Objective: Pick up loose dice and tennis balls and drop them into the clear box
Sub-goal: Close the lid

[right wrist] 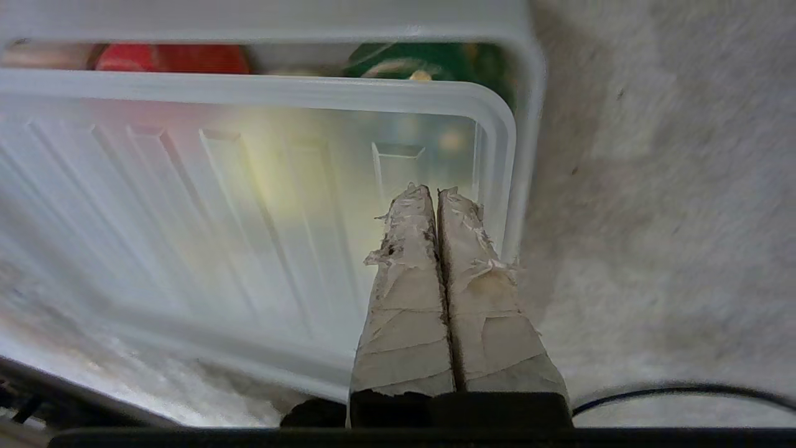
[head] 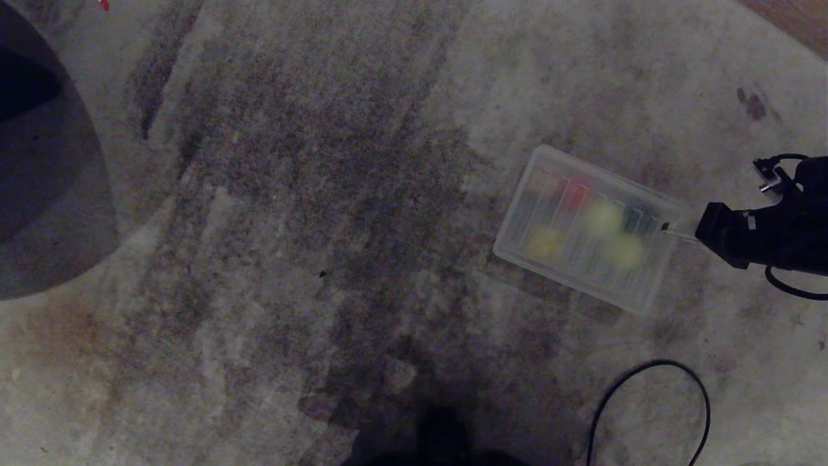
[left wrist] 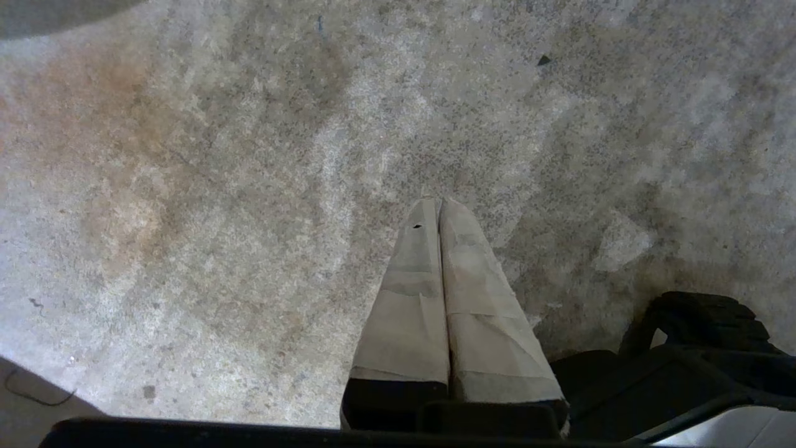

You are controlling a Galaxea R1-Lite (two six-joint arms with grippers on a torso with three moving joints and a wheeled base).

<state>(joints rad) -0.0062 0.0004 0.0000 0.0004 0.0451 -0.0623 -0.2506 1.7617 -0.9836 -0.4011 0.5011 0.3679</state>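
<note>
We look down on a stained grey carpet (head: 336,213), and on it, to our right, lies the shallow rectangular tub of translucent colourless plastic, the clear box (head: 640,299). A flat ribbed translucent plastic lid (head: 585,226) lies over it. Through the lid we make out blurred colours: two yellow-green fuzzy tennis balls (head: 603,218), a yellow rounded die (head: 545,241) and a red rounded die (head: 574,194). The pips cannot be read through the plastic, and we cannot tell whether a cream die is there too.

Our right gripper (head: 667,230) reaches in from the right edge of the head view and meets the lid at the box's right end. In the right wrist view its two tape-wrapped fingers (right wrist: 404,274) are pressed together, tips against the lid's corner (right wrist: 485,124); whether they pinch the lid's edge we cannot tell. Beyond the lid's rim the box's far wall shows, with red and green shapes inside.

Our left gripper (left wrist: 439,208) hangs parked over bare carpet, its taped fingers closed on nothing. A black cable (head: 647,401) loops on the carpet near us.
</note>
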